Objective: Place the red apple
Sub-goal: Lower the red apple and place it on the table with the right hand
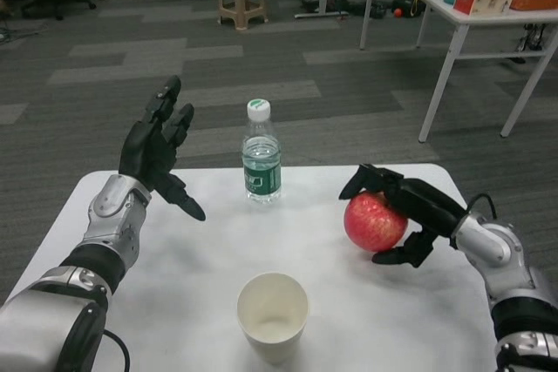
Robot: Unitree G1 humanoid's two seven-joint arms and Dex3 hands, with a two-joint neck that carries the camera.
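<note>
The right hand [403,215] grips the red apple [375,222] at the right side of the white worktop [200,259], fingers curled over the top and thumb under its near side; whether the apple rests on the surface or sits just above it I cannot tell. The left hand [159,150] is raised over the worktop's left side with fingers spread, holding nothing. A water bottle [261,156] stands upright at the back centre, and a paper cup [273,314] stands near the front edge.
</note>
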